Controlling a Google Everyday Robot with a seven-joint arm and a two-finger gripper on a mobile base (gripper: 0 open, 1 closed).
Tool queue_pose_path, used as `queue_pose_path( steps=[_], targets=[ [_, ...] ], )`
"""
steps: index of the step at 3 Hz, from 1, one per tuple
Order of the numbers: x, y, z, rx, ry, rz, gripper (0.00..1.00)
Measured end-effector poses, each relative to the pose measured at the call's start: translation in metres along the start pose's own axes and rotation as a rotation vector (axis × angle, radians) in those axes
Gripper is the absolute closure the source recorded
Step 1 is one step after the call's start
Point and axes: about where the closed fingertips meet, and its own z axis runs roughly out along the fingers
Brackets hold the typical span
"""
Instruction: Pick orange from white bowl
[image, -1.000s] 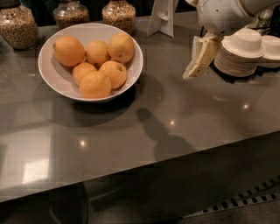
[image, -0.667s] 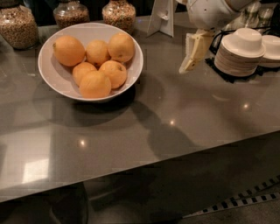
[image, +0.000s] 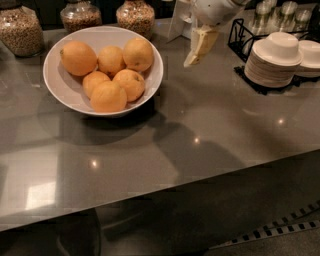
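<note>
In the camera view the gripper (image: 192, 57) is hanging over the grey counter (image: 210, 135), right of the white bowl (image: 56, 82) — open or closed, I cannot tell. The orange (image: 131, 83) is lying in the bowl among five others.

The arm (image: 216, 9) above the hand (image: 196, 52), near the white bowl (image: 61, 87), is cropped.

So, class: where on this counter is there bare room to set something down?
Free: the wide grey counter strip along the near edge, and the patch between the white bowl and the plate stack, near the hovering gripper. Crowded: the back row of jars, and the bowl, full of oranges.
</note>
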Motion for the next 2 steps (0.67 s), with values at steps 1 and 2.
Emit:
queue_pose_path(
  steps=[1,2],
  targets=[
    [-0.002,-0.015,0.019,0.008,-0.038,-0.009,0.29],
    [-0.007,-0.023,0.036,0.008,-0.079,-0.01,0.28]
  ],
)
